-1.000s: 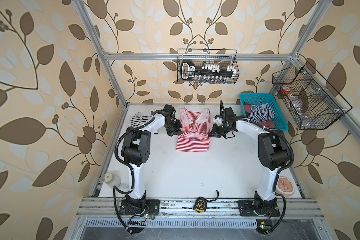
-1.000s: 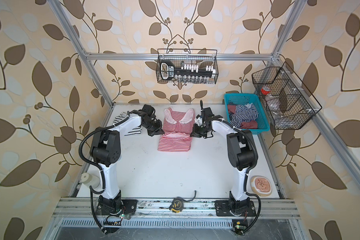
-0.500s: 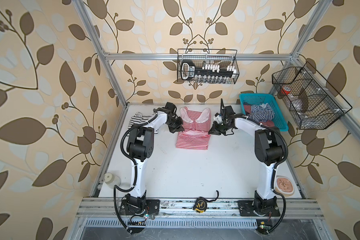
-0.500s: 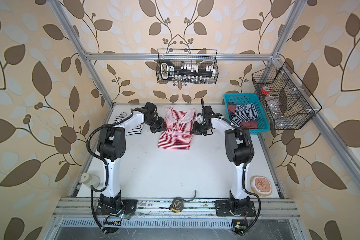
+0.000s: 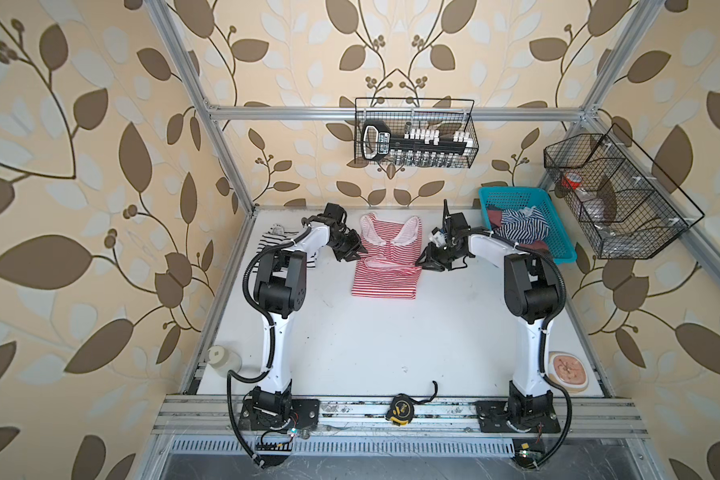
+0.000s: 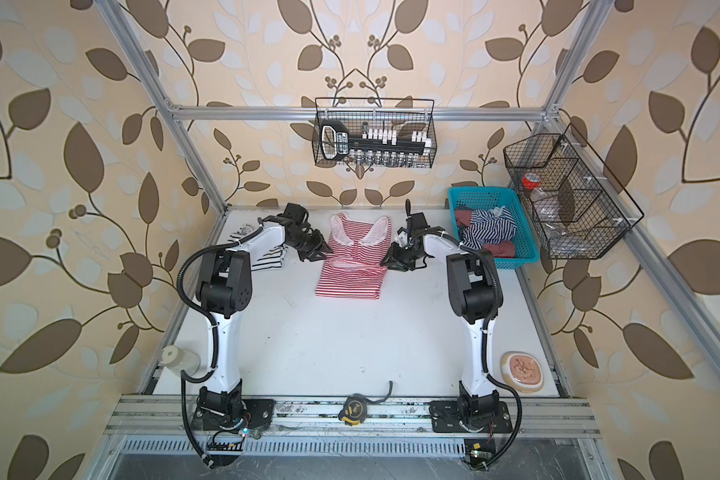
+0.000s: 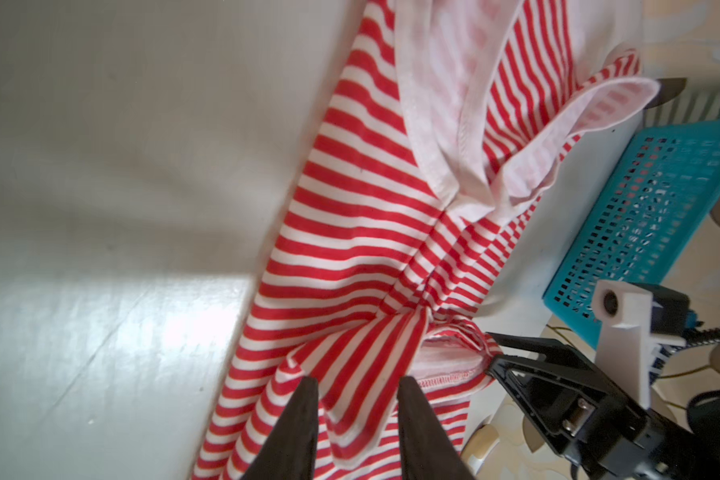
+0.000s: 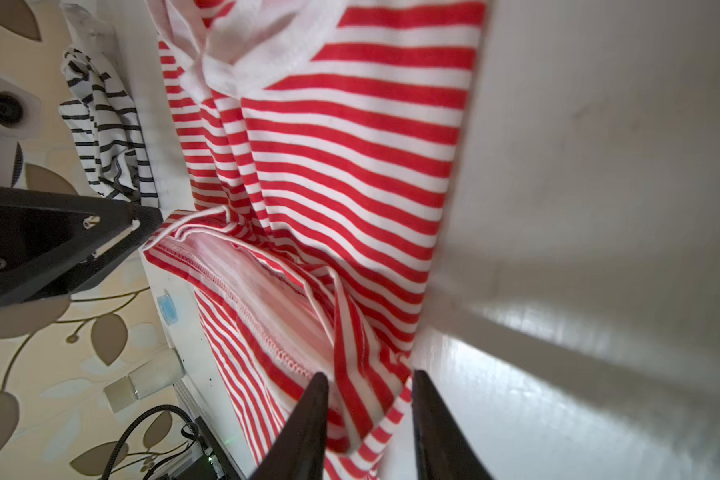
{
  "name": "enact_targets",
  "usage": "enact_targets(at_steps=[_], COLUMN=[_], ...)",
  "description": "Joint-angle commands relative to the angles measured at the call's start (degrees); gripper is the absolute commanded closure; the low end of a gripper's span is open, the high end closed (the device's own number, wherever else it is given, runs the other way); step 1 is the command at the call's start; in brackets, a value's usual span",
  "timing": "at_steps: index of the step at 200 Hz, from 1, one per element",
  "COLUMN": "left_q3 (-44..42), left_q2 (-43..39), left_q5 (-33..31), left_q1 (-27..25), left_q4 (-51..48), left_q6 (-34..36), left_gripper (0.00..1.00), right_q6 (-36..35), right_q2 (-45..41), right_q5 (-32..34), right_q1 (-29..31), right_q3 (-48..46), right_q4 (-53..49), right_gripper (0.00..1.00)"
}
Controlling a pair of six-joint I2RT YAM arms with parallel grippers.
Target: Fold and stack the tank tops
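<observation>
Both top views show the red-and-white tank top [image 5: 385, 266] lying flat at the far middle of the table [image 5: 391, 345], straps toward the back wall and its lower edge toward the near side. A stitched hem runs across its middle and gapes slightly, showing the pale inside. Its left and right edges are straight and each has a strip of bare table beside it.

Nearly all the near half of the table is bare, from the top's lower edge to the rail at the arms' bases. The black-and-white tank top [image 5: 277, 237] lies crumpled at the far left edge, partly under the left forearm and apart from the red one. The navy-and-white tank top [image 5: 520, 226] is heaped in the turquoise basket [image 5: 566, 253] at the far right corner.

Each arm rises from its base, bends at the elbow and reaches far and inward, so the grippers point at each other across the red top. The left gripper [image 5: 356, 251] sits at the top's left edge, level with the hem, tilted down. The right gripper [image 5: 425, 259] sits at the right edge, also at hem level.

In the left wrist view the left gripper's fingers [image 7: 304, 399] stand apart with striped cloth showing in the gap, nothing pinched. In the right wrist view the right gripper's fingers [image 8: 314, 399] are likewise parted over the cloth's edge, gripping nothing.
</observation>
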Motion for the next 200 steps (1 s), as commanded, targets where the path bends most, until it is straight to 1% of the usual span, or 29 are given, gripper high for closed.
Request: enact_targets(at_steps=[1, 32, 47, 56, 72, 80, 88, 106, 126, 145, 172, 200], left_q3=[4.26, 6.37, 6.0, 5.72, 4.73, 3.14, 0.84, -5.08, -9.36, -12.03, -13.89, -11.87], left_q2=[0.85, 3.67, 3.3, 1.96, -2.03, -4.46, -7.1, -12.47, -15.62, -16.17, -13.48, -9.6], left_q5=[2.32, 3.29, 3.01, 1.98, -1.68, -2.76, -3.1, -3.08, -2.5, -2.51, -0.66, 0.98], left_q1=[0.51, 2.21, 3.47, 3.91, 3.82, 3.63, 3.38, 2.21, -0.14, -2.94, -5.37, -5.96], left_q4=[3.42, 6.92, 8.69, 8.38, 4.81, 3.65, 3.31, 2.86, 0.25, -1.96, -1.88, -1.5], left_q6=[-3.27, -8.08, -10.13, -9.75, -6.12, -4.69, -3.55, -1.24, 1.93, 4.15, 4.66, 4.83], left_gripper=[0.65, 0.65, 0.67, 0.67, 0.7, 0.75, 0.8, 0.9, 1.0, 1.0, 1.0, 1.0], right_q6=[1.64, 2.8, 3.26, 3.36, 3.45, 3.45, 3.31, 2.87, 3.13, 3.8, 3.9, 3.78], right_q2=[-2.27, -5.08, -7.76, -9.6, -13.47, -15.08, -16.35, -17.8, -16.41, -13.1, -7.96, -3.17], right_q5=[-1.37, -1.61, -0.84, -0.41, -0.25, -0.25, -0.3, -0.81, -1.85, -3.13, -4.19, -4.46], right_q1=[-1.18, -2.14, -2.13, -2.13, -1.67, -1.02, -0.02, 2.99, 5.93, 7.43, 7.71, 6.65], right_q3=[-0.46, -1.97, -4.25, -5.81, -9.49, -11.2, -12.77, -14.5, -14.3, -12.81, -9.52, -5.32], right_q4=[3.3, 4.97, 6.46, 6.92, 8.39, 8.85, 9.29, 9.45, 10.14, 10.8, 10.56, 9.49], right_gripper=[0.62, 0.58, 0.55, 0.55, 0.55, 0.56, 0.6, 0.71, 0.83, 0.9, 0.92, 0.91])
